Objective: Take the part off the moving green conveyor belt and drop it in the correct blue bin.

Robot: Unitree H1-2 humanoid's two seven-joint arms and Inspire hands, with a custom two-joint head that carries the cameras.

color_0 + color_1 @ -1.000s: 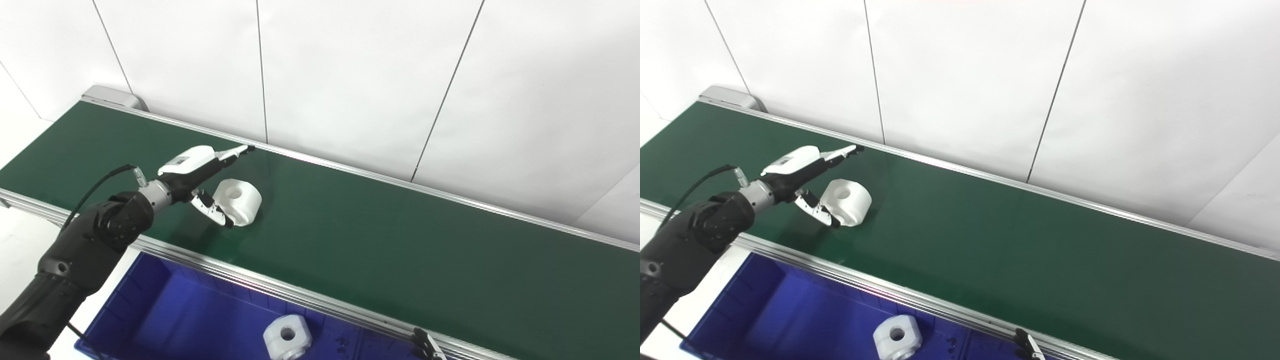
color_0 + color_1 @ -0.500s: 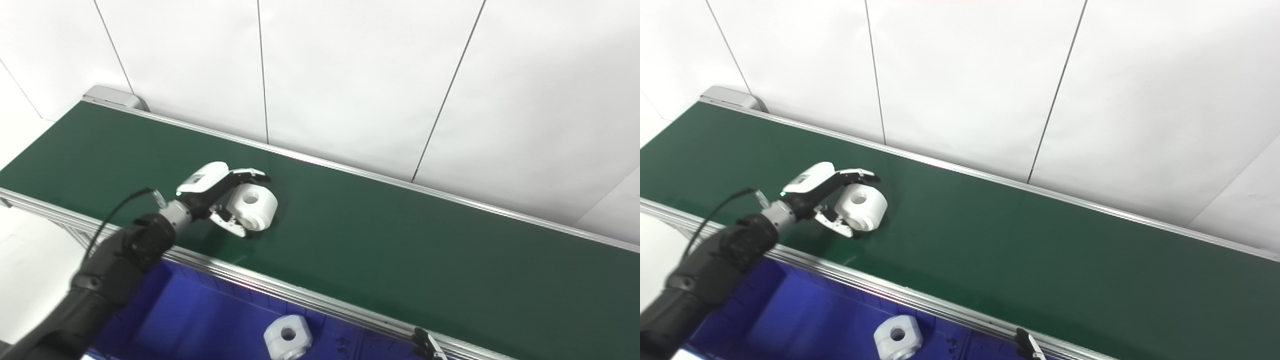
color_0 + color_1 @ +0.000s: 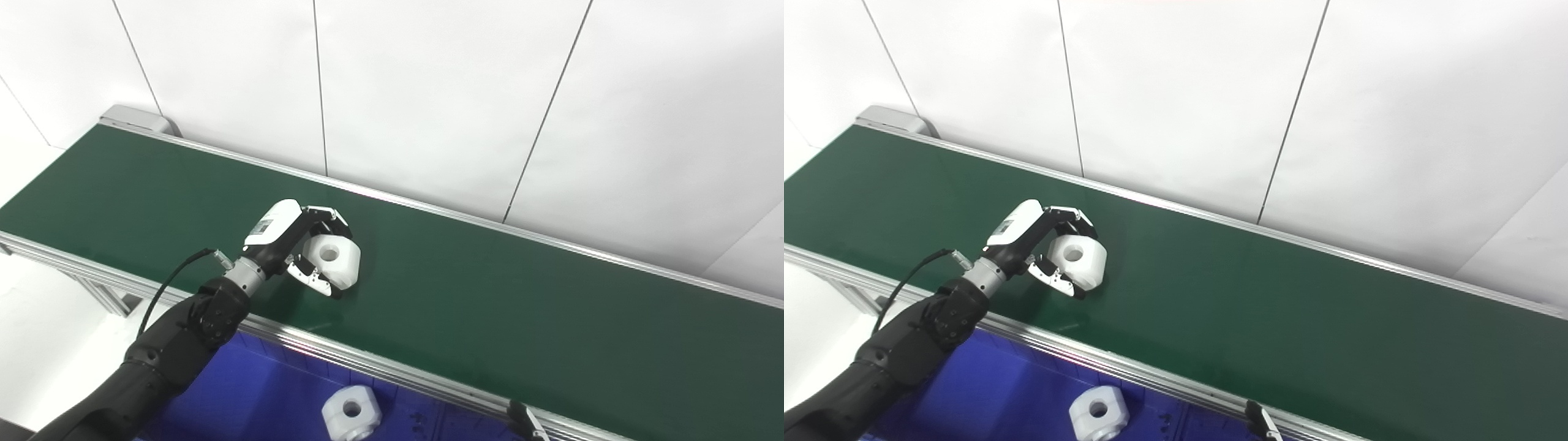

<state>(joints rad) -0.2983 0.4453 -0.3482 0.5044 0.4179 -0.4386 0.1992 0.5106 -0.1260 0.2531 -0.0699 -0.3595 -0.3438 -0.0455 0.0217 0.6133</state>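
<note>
A white cylindrical part (image 3: 337,261) with a hole through its middle sits on the green conveyor belt (image 3: 490,294), left of centre. My left hand (image 3: 288,236) is shut on this part: the fingers curl over its top and far side, and the thumb presses its near side. Whether the part rests on the belt or is just off it, I cannot tell. Only a dark tip of my right hand (image 3: 525,424) pokes in at the bottom edge, and its state cannot be read.
A blue bin (image 3: 245,392) stands below the belt's near aluminium rail (image 3: 367,361), with another white holed part (image 3: 351,413) lying in it. A white panelled wall runs behind the belt. The belt's left end has a grey cap (image 3: 135,117).
The left hand went from open beside the part to fingers and thumb wrapped around it. Hand and part moved right along the belt.
</note>
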